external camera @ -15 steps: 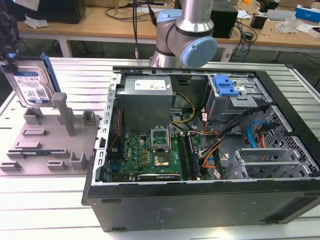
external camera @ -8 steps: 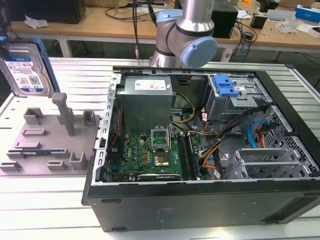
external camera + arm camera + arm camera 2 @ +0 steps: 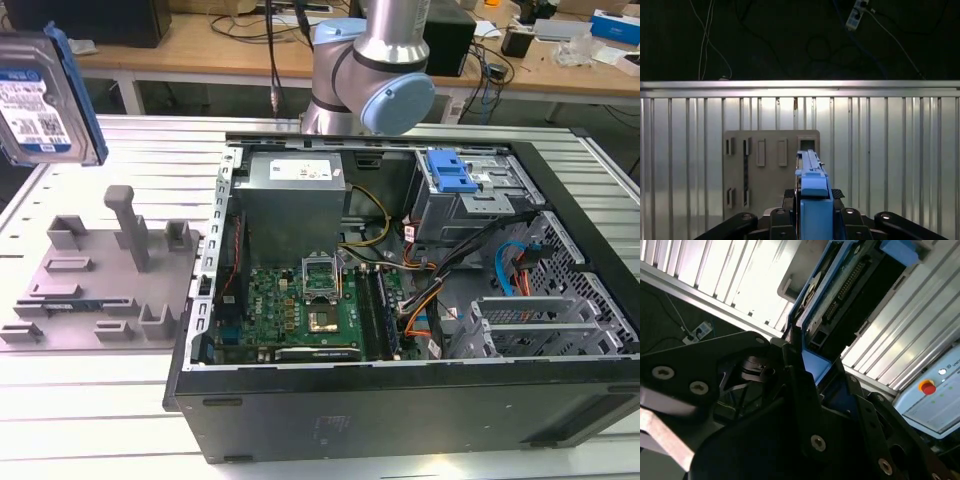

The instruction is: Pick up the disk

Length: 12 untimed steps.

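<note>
The disk (image 3: pixel 45 95) is a silver hard drive with blue side rails and a barcode label. In the exterior view it hangs in the air at the far left, well above the grey fixture tray (image 3: pixel 100 285), tilted with its label toward the camera. The first wrist view shows the disk (image 3: pixel 812 187) edge-on, blue rail up, with my gripper (image 3: pixel 814 202) shut on it from both sides. In the second wrist view the disk (image 3: pixel 850 285) sticks out beyond the black fingers (image 3: pixel 792 357), connector edge showing, and the gripper (image 3: pixel 812 372) clamps its blue rail.
An open computer case (image 3: pixel 560 400) lies on the slatted metal table (image 3: pixel 90 420), with a blue drive-bay bracket (image 3: pixel 450 175) inside. The arm's base (image 3: pixel 370 60) stands behind it. The fixture tray (image 3: pixel 770 170) lies below the disk. A box with a red stop button (image 3: pixel 927 387) sits off the table.
</note>
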Motion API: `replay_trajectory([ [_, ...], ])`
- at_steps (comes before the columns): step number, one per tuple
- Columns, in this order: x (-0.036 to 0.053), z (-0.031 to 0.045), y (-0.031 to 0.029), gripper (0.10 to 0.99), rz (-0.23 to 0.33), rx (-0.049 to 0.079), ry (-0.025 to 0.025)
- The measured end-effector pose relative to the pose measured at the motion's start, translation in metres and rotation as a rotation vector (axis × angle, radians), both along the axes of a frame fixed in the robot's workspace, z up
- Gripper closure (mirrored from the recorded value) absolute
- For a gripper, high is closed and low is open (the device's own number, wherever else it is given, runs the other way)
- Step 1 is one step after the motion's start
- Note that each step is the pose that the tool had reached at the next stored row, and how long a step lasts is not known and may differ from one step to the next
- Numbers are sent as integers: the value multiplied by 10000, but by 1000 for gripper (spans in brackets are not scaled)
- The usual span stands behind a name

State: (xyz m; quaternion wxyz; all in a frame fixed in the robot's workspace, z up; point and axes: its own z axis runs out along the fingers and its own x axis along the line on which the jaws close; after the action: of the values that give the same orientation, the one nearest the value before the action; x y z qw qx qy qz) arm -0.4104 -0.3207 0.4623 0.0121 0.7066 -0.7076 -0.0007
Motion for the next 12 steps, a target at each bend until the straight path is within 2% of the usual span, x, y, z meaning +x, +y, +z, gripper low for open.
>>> replay_trajectory([
  [2, 0, 94, -4, 722, 0, 0, 0],
  [3, 0, 181, -7, 722, 0, 0, 1],
  [12, 0, 192, -8, 722, -1, 2, 0],
])
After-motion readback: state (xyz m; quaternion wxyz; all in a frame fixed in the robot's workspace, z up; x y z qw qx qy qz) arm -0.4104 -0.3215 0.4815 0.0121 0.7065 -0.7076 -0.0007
